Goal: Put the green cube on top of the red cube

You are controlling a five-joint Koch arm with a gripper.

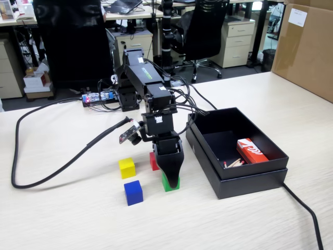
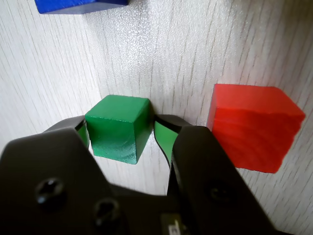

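Black box (image 1: 237,179), right side of table (image 1: 62,219) in fixed view: holds red-white packet (image 1: 251,151) & small sticks (image 1: 234,163). Green cube (image 2: 117,128) sits flat on table betw gripper (image 2: 121,138) jaws, which flank it w/ a small gap, not clamped; red cube (image 2: 252,126) just right in wrist view.

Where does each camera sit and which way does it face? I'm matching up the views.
Fixed view: in front of the table, raised, looking down and back at the arm, gripper and black box.
Wrist view: on the gripper, looking down at the table.
Shared: green cube, red cube, blue cube.
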